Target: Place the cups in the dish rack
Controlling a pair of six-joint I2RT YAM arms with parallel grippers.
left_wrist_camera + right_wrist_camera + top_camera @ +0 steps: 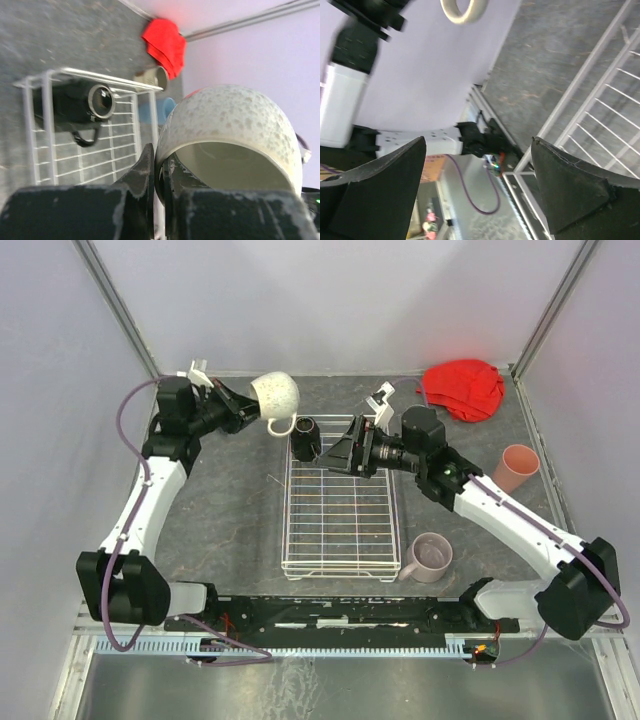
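My left gripper point(246, 406) is shut on the rim of the cream speckled mug point(277, 394) and holds it in the air, tilted, left of the white dish rack's point(340, 540) far end. In the left wrist view the jaws point(159, 156) pinch the mug's wall point(235, 125). A black mug point(305, 438) stands in the rack's far left corner point(82, 102). My right gripper point(338, 454) is open and empty above the rack's far end point(477, 145). A mauve mug point(430, 557) stands right of the rack. A salmon tumbler point(516, 468) stands at the right.
A red cloth point(462, 388) lies at the far right corner. In the left wrist view a steel tumbler point(153, 77) and a blue tumbler point(161, 110) stand beyond the rack, under the right arm. The enclosure walls close in on the left, back and right.
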